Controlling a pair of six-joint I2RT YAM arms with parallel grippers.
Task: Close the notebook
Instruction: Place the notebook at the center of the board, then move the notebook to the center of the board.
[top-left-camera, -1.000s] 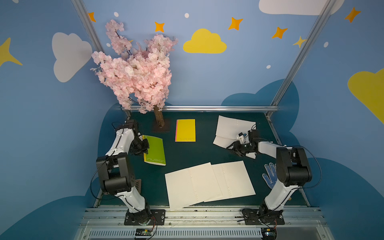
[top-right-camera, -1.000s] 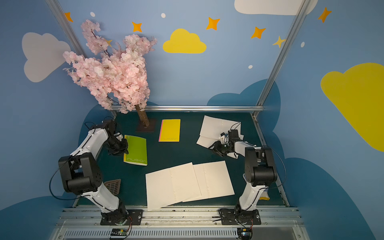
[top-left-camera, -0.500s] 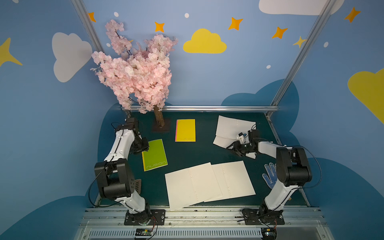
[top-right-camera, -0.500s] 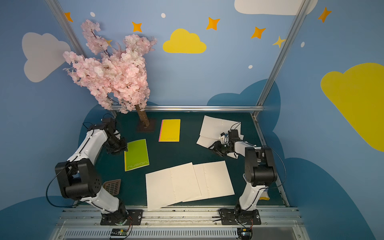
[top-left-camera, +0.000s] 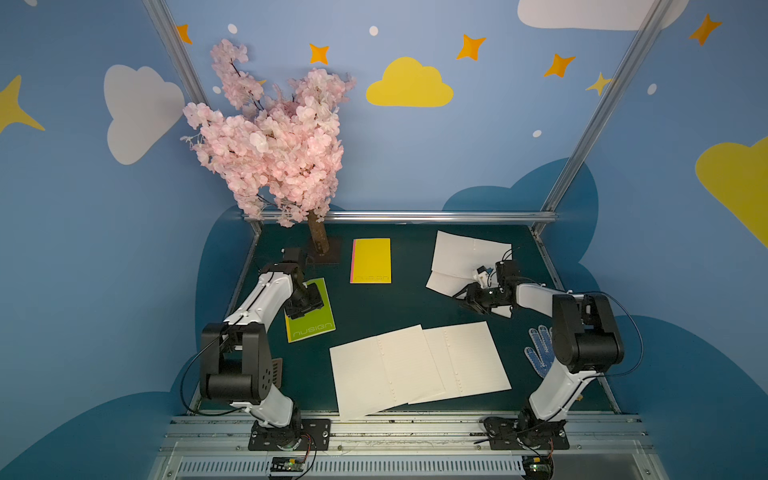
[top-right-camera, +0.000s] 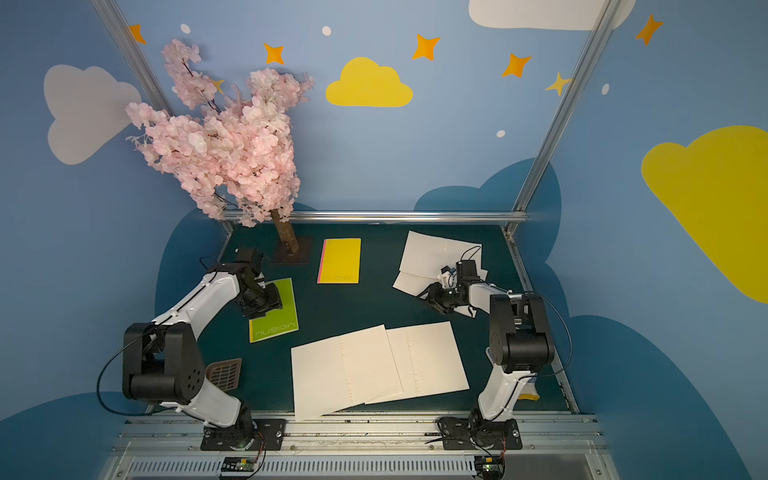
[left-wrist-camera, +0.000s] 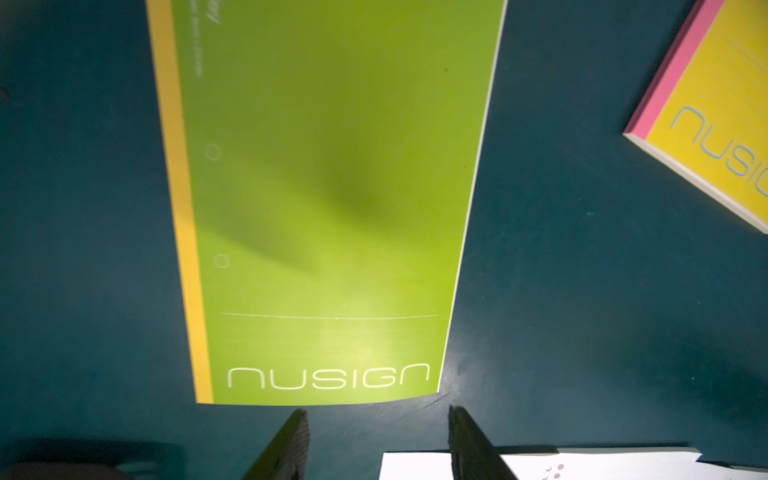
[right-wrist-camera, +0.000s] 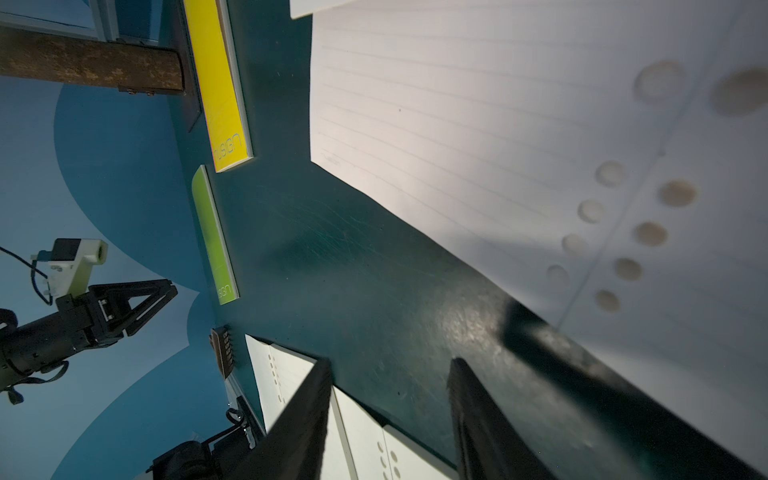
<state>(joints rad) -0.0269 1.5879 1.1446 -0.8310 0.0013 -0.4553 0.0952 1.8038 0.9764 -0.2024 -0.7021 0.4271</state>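
A green notebook (top-left-camera: 312, 326) (left-wrist-camera: 332, 187) lies shut and flat on the dark mat at the left, slightly skewed. My left gripper (top-left-camera: 309, 306) (left-wrist-camera: 376, 411) hovers just above it, jaws open, nothing between them. A yellow notebook (top-left-camera: 371, 260) lies shut at the back. Two overlapping notebooks lie open with white pages at the front middle (top-left-camera: 419, 370), and another lies open at the back right (top-left-camera: 465, 257). My right gripper (top-left-camera: 467, 299) (right-wrist-camera: 390, 365) sits low over the mat at that back right notebook's near corner, open and empty.
A pink blossom tree (top-left-camera: 274, 141) stands on a base at the back left. A blue-dotted glove (top-left-camera: 540, 349) lies by the right arm's base. A brown grille piece (top-right-camera: 224, 374) lies beside the left arm's base. Metal rails edge the mat.
The left gripper has opened and let go of the green notebook, which now lies flat and more skewed. The left arm has shifted toward the middle. The right arm has not moved.
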